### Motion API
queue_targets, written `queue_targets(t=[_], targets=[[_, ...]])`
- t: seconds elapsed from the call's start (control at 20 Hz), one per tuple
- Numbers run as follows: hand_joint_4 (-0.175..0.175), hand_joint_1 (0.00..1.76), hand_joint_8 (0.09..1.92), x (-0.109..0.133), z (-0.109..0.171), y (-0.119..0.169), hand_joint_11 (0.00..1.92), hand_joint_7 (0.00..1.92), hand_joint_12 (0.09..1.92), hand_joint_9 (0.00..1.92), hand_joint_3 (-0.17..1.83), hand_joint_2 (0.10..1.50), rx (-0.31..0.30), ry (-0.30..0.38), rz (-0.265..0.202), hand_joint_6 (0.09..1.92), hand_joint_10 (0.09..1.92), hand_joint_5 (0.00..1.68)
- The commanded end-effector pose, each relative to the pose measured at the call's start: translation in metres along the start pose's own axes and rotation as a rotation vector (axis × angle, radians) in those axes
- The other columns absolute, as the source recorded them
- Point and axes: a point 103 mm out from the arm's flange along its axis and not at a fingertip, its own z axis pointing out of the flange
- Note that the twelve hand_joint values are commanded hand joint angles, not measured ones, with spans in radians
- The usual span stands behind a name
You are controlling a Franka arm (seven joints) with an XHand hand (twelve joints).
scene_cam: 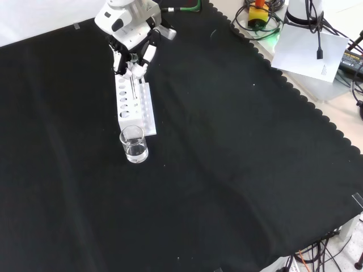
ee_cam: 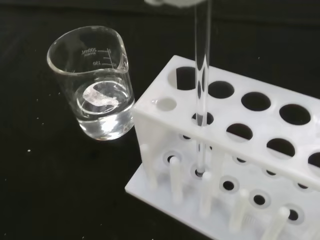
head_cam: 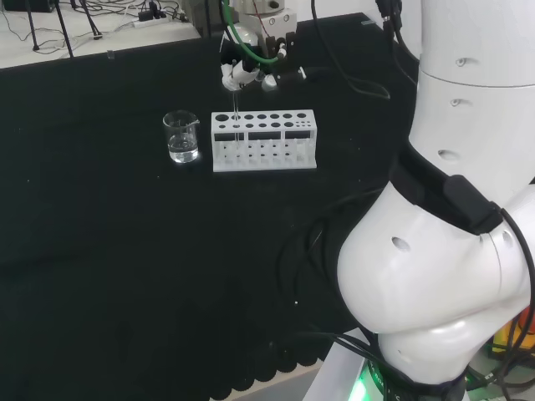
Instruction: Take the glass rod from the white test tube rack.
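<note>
Wrist view: glass rod (ee_cam: 201, 85) stands upright in the white rack (ee_cam: 240, 150), its top pinched by the hand (head_cam: 242, 71).

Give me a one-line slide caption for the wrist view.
Glass rod standing upright in the white rack, beaker with clear liquid beside it.

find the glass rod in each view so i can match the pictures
Head view: glass rod upright, near the white rack's left end, under the hand.
Front view: rod toward the rack's near end, below the fingers.
Wrist view: rod through a hole.
Shared landmark: the beaker beside the rack.
</note>
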Motion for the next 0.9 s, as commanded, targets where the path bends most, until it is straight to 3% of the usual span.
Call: queue_targets(t=[0.05,0.2,0.9], targets=[[-0.175,1.28,1.22,0.009,-0.023,-0.011,1.62,1.1,0.73,1.56,0.53,0.84,-0.184,-0.067,0.011,0.88,1.01,0.97],[-0.175,1.29,1.2,0.015,-0.038,-0.019,1.6,1.11,0.7,1.56,0.53,0.83,-0.251,-0.056,0.002,0.8,0.98,1.0],[-0.175,1.29,1.16,0.03,-0.093,-0.05,1.64,1.11,0.66,1.61,0.38,0.9,-0.274,-0.049,0.002,0.73,0.89,1.01]])
